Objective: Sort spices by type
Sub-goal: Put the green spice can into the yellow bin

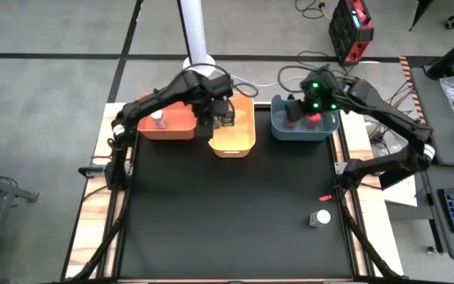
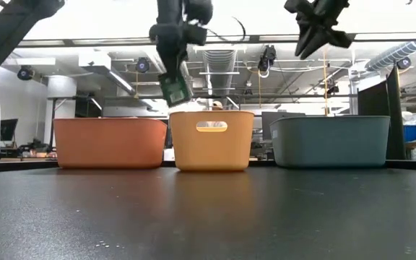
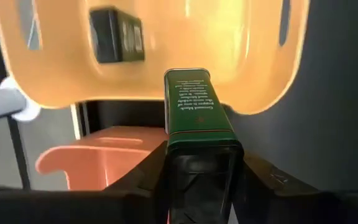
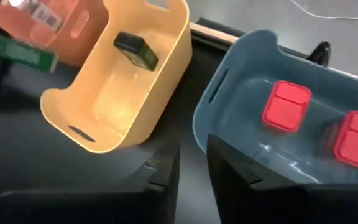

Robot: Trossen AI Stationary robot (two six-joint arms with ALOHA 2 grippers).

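Dark green spice tin (image 3: 199, 115) pinched in left fingers (image 3: 160, 168) over yellow bin (image 1: 235, 140); right fingers (image 4: 229, 165) spread over blue bin (image 4: 229, 93).

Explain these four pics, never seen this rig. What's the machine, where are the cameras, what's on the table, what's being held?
It is a robot with two dark arms at a black table. One picture looks straight down, one looks level across the tabletop, and one comes from each arm's wrist.

Three bins stand in a row: an orange bin with a clear jar in it, a yellow bin holding one black tin, and a blue bin with two red tins inside.

The left gripper is clamped on a second dark tin with a green label, over the yellow bin's edge. The right gripper is open and empty above the blue bin.

Another jar and a thin red stick lie on the table.
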